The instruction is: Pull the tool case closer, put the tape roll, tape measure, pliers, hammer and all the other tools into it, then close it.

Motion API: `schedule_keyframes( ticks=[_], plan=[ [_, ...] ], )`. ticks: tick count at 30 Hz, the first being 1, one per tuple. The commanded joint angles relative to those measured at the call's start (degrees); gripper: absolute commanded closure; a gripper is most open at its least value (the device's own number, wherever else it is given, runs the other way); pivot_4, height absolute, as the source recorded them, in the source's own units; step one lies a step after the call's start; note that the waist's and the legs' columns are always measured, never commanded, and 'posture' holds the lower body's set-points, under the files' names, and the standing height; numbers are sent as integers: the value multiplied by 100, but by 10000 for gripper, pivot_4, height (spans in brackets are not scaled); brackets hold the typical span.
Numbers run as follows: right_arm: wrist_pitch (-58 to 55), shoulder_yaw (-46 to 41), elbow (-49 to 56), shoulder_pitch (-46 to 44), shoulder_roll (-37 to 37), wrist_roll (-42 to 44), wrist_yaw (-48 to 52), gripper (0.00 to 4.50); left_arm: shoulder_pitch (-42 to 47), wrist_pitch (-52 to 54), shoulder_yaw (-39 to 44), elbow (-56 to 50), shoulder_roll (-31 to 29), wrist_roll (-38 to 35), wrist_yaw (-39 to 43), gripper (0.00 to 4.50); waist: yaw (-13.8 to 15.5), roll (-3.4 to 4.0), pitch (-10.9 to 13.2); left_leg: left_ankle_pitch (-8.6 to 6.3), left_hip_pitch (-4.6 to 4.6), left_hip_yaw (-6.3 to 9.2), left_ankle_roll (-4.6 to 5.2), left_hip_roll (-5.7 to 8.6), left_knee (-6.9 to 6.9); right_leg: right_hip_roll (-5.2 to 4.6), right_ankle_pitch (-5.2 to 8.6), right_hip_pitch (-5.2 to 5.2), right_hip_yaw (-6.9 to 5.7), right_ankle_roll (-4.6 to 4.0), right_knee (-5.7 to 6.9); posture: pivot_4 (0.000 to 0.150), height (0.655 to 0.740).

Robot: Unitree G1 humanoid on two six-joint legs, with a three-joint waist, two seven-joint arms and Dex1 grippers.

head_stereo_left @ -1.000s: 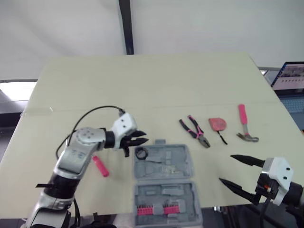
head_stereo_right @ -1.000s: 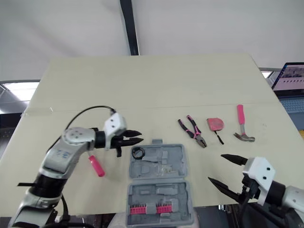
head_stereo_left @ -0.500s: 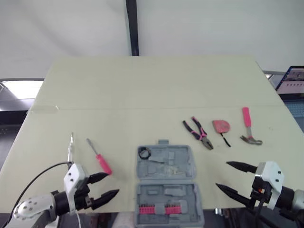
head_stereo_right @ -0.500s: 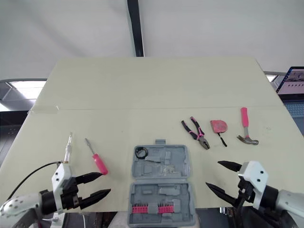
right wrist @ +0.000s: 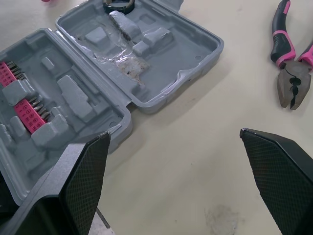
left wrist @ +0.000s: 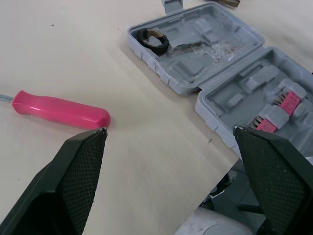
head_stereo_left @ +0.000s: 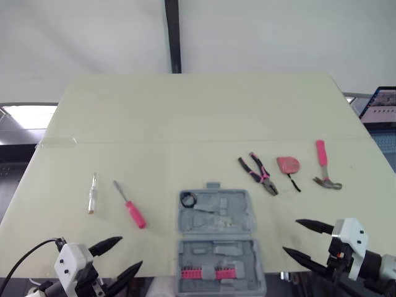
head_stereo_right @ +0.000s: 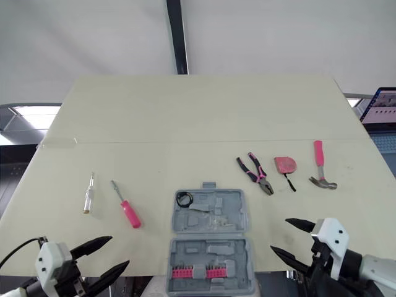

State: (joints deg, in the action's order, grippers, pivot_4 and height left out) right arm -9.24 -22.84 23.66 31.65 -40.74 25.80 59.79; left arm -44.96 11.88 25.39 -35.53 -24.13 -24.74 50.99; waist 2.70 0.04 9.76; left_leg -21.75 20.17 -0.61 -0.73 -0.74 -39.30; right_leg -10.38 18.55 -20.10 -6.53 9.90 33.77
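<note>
Left gripper (head_stereo_left: 130, 252) and right gripper (head_stereo_left: 290, 236) hover at the near edge of the table (head_stereo_left: 185, 117), fingers spread wide, holding and touching nothing. The open tool case (head_stereo_left: 216, 238) lies between them, with the tape roll (head_stereo_left: 187, 199) in its far half. Pink screwdriver (head_stereo_left: 130, 207) lies left of it. Farther right: pliers (head_stereo_left: 260, 175), tape measure (head_stereo_left: 288, 164), hammer (head_stereo_left: 323, 166).

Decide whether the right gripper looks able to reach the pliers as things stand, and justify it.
Probably yes. The right gripper is open at the near edge of the table, and the pliers lie ahead on bare surface, clear of the tool case, with nothing between them.
</note>
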Motion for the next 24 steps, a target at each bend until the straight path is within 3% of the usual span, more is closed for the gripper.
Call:
schedule_keyframes(
  ticks=[1, 7, 15, 24],
  plan=[
    [-52, -217, -72, -86, -4, 68, -156, 0, 375, 8, -129, -272, -227, -478, 126, 618, 28, -1, -1, 0, 0, 1, 0, 0, 0, 0, 0, 0, 0, 0, 0, 1500, 7400],
    [-508, -389, -48, -553, 298, 66, -1146, 0, 1345, 0, -742, -373, -594, -735, 288, 618, -4, 15, -11, 0, 0, 1, -1, 0, -4, 0, 0, 1, 0, 0, 4, 1500, 7400],
    [-1063, -240, 72, -1021, 652, -81, -2111, 0, 1781, -283, -1429, -303, -587, -498, 198, 618, -87, 46, -30, 0, -1, 0, -1, 0, 1, 2, 0, -3, -2, 0, 6, 1500, 7400],
    [-2890, 438, -473, -2429, 724, -326, -3360, 0, 2162, 9, -1645, -489, -723, -412, -263, 618, -136, 66, -42, 1, 0, 0, -2, 0, 3, 2, 0, -7, -1, 0, 8, 1500, 7400]
  ],
)
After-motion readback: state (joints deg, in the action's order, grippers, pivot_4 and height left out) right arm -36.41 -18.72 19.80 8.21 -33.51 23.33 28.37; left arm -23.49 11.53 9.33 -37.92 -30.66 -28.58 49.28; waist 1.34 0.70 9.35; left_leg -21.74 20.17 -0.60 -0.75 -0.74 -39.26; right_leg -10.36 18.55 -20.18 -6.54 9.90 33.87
